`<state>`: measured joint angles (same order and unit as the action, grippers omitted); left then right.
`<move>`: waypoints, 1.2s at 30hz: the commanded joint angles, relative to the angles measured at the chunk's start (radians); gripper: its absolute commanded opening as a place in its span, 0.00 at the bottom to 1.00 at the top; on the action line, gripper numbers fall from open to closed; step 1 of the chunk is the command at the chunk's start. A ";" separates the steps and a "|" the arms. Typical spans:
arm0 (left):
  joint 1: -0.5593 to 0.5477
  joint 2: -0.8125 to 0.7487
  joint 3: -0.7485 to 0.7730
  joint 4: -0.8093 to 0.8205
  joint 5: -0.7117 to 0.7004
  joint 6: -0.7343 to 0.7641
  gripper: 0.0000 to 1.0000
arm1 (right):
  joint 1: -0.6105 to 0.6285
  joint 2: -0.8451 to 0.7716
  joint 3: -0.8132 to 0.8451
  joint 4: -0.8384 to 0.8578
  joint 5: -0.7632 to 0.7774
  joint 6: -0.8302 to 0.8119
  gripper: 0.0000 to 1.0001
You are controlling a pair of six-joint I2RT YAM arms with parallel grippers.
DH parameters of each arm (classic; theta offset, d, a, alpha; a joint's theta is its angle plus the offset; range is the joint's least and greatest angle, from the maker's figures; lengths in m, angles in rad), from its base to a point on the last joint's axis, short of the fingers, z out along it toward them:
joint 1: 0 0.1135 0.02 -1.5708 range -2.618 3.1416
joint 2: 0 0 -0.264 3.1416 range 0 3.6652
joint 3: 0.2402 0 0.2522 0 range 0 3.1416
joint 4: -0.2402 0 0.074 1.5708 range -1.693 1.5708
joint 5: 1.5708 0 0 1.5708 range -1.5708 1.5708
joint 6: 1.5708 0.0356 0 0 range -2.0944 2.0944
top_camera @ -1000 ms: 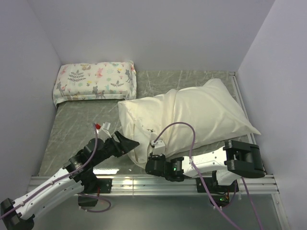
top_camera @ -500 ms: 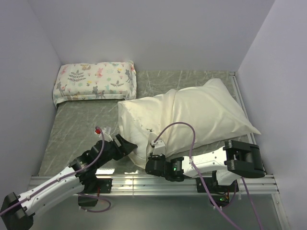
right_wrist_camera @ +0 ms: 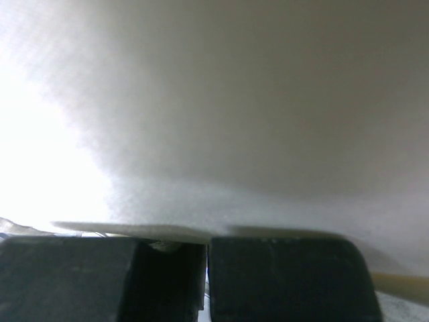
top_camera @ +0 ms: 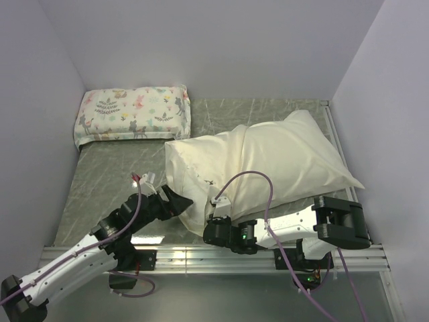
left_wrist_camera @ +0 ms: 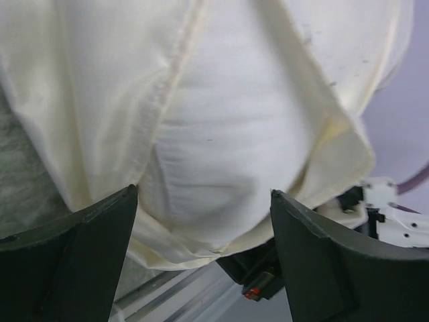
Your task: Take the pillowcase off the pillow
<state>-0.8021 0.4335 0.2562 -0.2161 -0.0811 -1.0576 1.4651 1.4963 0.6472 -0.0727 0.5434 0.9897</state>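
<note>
**Two robot arms at the open end of a cream-covered pillow**

At the near edge of the table (top_camera: 107, 171), the left gripper (top_camera: 175, 200) points at the near left end of the pillowcase (top_camera: 268, 161). Its two dark fingers (left_wrist_camera: 80, 255) are spread wide apart with nothing between them, just in front of the cover's open mouth. Just to the right, the right gripper (top_camera: 216, 216) lies low against the cover's near edge. Its fingers are closed together, and its wrist view is filled with pale cloth. Whether a fold is pinched between them cannot be told.

Seen from the left wrist, the cream cover hangs open with its hem folded back. The whiter pillow (left_wrist_camera: 228, 154) bulges out through that opening but is otherwise inside the cover. The covered pillow lies slantwise across the middle and right of the table, its far corner near the right wall.

Further back, a small floral pillow (top_camera: 134, 114) lies in the far left corner, apart from the cream cover
</note>
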 commanded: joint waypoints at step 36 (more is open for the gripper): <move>-0.003 0.451 0.078 0.396 0.135 0.031 0.24 | -0.003 0.027 0.065 -0.013 0.015 -0.014 0.00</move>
<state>-0.8021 0.8604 0.2985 0.1291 0.0383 -1.0424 1.4651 1.5208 0.6739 -0.0898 0.5362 0.9817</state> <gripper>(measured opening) 0.360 0.009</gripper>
